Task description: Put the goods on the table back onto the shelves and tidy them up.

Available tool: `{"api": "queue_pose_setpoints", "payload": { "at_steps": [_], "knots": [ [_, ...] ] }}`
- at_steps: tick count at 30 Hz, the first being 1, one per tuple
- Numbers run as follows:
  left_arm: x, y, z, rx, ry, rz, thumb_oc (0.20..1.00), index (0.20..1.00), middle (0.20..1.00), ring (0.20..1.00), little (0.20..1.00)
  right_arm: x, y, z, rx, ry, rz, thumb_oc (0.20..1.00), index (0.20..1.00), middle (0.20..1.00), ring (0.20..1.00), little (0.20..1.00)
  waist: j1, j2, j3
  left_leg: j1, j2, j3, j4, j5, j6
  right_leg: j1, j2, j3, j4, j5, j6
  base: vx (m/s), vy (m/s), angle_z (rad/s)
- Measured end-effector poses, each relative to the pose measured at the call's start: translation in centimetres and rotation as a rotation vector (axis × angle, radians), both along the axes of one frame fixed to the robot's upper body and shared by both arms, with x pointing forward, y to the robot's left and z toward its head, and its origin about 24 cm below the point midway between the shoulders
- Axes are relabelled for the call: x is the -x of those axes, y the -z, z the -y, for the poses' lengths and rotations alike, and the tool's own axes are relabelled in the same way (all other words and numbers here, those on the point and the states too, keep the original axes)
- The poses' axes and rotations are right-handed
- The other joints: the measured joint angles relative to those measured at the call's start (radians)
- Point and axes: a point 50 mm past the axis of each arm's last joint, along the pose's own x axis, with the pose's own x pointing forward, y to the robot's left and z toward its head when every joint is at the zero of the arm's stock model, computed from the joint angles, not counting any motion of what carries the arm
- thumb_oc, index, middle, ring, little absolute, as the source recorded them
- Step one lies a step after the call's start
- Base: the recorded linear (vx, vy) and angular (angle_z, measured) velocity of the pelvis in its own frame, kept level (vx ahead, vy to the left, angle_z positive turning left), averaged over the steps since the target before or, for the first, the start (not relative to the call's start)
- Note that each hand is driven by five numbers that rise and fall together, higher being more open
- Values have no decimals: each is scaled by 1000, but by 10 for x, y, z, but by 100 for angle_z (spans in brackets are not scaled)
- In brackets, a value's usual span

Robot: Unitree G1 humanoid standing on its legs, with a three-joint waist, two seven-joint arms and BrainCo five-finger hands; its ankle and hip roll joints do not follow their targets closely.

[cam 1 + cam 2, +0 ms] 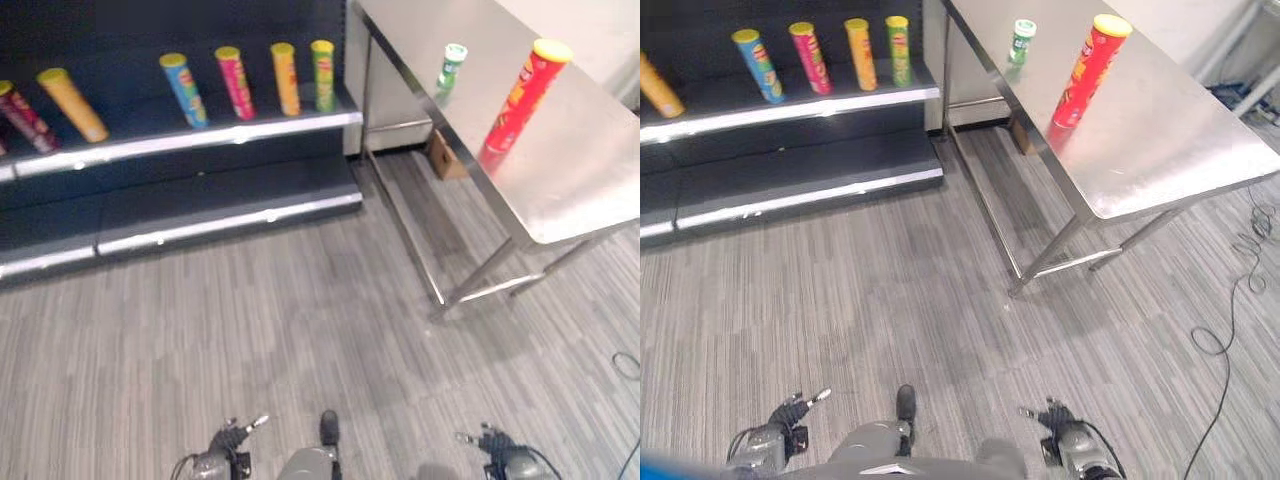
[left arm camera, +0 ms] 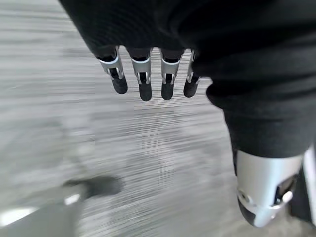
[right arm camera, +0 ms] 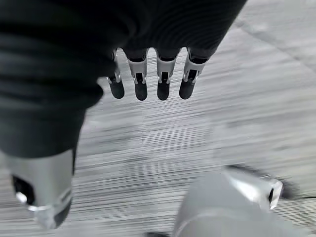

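We see a tall red cylindrical can (image 1: 522, 95) with a yellow lid and a short green can (image 1: 452, 65) upright on the smooth steel table (image 1: 590, 180), well apart from the dark shelf (image 1: 200, 140) holding coloured tubes. Our left hand (image 2: 143, 79) and right hand (image 3: 148, 79) hang low over striped grey carpet, fingers straight and empty.

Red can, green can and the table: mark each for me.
red can (image 1: 520, 95), left eye view, mid-body.
green can (image 1: 452, 66), left eye view, its side.
table (image 1: 1170, 150), right eye view, bare top.
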Motion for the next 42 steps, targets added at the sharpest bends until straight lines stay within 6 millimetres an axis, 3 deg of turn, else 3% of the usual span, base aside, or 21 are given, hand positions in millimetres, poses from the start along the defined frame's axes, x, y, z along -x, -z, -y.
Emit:
{"api": "queue_pose_setpoints", "payload": {
  "at_steps": [2,5,7,8,10,12,14,15,16,19,20,21,23,24,25,29,31,32,35,37,42],
  "knots": [
    [4,3,4,10,-1,-14,1000,1000,1000,1000,1000,-16,-9,1,1,-16,68,1000,1000,1000,1000,1000,-9,34,19,60,-3,13,-24,-14,7,-64,-12,-18,-49,-12,-5,367,84,-16],
    [7,5,8,21,-3,-22,1000,1000,1000,1000,1000,-25,-12,5,14,-16,80,1000,1000,1000,1000,1000,-42,63,41,120,-6,7,-42,-59,-10,-121,18,-72,-348,-13,-1,373,17,-3],
    [22,10,4,13,-23,-84,1000,1000,1000,1000,1000,-29,-14,4,16,-15,85,1000,1000,1000,1000,1000,-61,50,46,145,-21,10,-42,-79,-29,-116,63,-56,-643,29,6,365,-1,0],
    [21,10,3,11,-23,-80,1000,1000,1000,1000,1000,-25,-12,5,18,-8,75,1000,1000,1000,1000,1000,-73,36,51,157,-31,6,-42,-80,-29,-124,66,-63,-679,49,5,621,13,52],
    [28,13,5,3,-10,-119,1000,1000,1000,1000,1000,-5,-4,13,31,40,-1,1000,1000,1000,1000,1000,-126,-5,66,223,-54,-47,-43,-159,-16,-185,111,-41,-875,156,7,590,-27,65],
    [31,16,11,15,13,-130,1000,1000,1000,1000,1000,12,2,19,42,63,-56,1000,1000,1000,1000,1000,-136,-14,63,271,-44,-71,-43,-193,-43,-207,123,-56,-841,165,4,538,-136,43],
    [35,19,21,21,64,-154,1000,1000,1000,1000,1000,29,6,24,53,80,-111,1000,1000,1000,1000,1000,-139,20,57,327,3,-108,-42,-253,-58,-190,156,-73,-728,179,-26,330,-150,50],
    [36,21,26,30,85,-157,1000,1000,1000,1000,1000,39,8,25,55,87,-140,1000,1000,1000,1000,1000,-155,33,40,344,24,-143,-42,-266,-82,-164,168,-75,-700,178,-28,398,-196,94],
    [32,21,31,41,99,-146,1000,1000,1000,1000,1000,42,9,28,55,97,-148,1000,1000,1000,1000,1000,-161,44,37,359,55,-188,-8,-270,-107,-122,188,-82,-720,268,-101,394,-196,94],
    [25,20,37,57,103,-127,1000,1000,1000,1000,1000,23,1,35,73,87,-100,1000,1000,1000,1000,1000,-156,56,31,326,77,-210,113,-228,-175,-55,215,-98,-765,281,-185,308,-148,28],
    [21,20,39,60,105,-116,1000,1000,1000,1000,1000,10,-5,40,84,87,-38,1000,1000,1000,1000,1000,-166,57,29,288,100,-214,237,-199,-238,17,226,-116,-801,250,-200,175,-111,13],
    [19,19,40,62,107,-110,1000,1000,1000,1000,1000,8,-7,44,92,87,-26,1000,1000,1000,1000,1000,-165,58,28,292,105,-212,262,-177,-255,47,233,-121,-815,237,-204,351,-253,31],
    [1,13,42,63,119,-46,1000,1000,1000,1000,1000,18,-6,48,85,138,-20,1000,1000,1000,1000,1000,-170,56,20,199,123,-212,480,-108,-350,112,254,-147,-848,190,-217,242,-206,40],
    [0,12,41,62,118,-41,1000,1000,1000,1000,1000,25,-3,44,70,149,-35,1000,1000,1000,1000,1000,-164,50,18,156,126,-215,584,-89,-366,119,251,-152,-850,190,-216,144,-122,12],
    [-2,12,40,61,121,-39,1000,1000,1000,1000,1000,35,4,36,47,153,-82,1000,1000,1000,1000,1000,-160,36,26,83,126,-211,726,-71,-370,148,255,-145,-857,183,-231,116,-97,-21],
    [-4,10,35,46,120,-38,1000,1000,1000,1000,1000,50,10,32,39,186,-154,1000,1000,1000,1000,1000,-164,-14,49,-72,147,-151,825,-61,-344,208,241,-102,-868,132,-267,211,-31,-24],
    [-10,7,31,30,132,-28,1000,1000,1000,1000,1000,57,13,33,31,240,-193,1000,1000,1000,1000,1000,-150,-51,78,-153,212,-53,558,-57,-293,237,205,-63,-874,118,-253,258,225,-48],
    [-1,10,29,31,119,-64,1000,1000,1000,1000,1000,58,10,43,60,250,-190,1000,1000,1000,1000,1000,-160,-27,95,-149,239,-49,283,-20,-257,269,202,-55,-874,105,-218,326,323,-64],
    [9,15,36,40,144,-96,1000,1000,1000,1000,1000,74,6,61,105,303,-219,1000,1000,1000,1000,1000,-150,41,64,-65,219,-139,-13,-1,-269,281,206,19,-875,69,-167,214,250,-70],
    [20,20,43,60,143,-123,1000,1000,1000,1000,1000,76,0,78,148,325,-216,1000,1000,1000,1000,1000,-154,111,64,0,214,-128,-44,58,-253,295,202,76,-870,76,-105,145,270,-102],
    [13,12,20,-4,150,-97,1000,1000,1000,1000,1000,82,14,44,58,319,-248,1000,1000,1000,1000,1000,-167,28,54,71,97,-1,-50,44,-177,297,76,79,-866,91,-39,67,230,-65]
  ]
}}
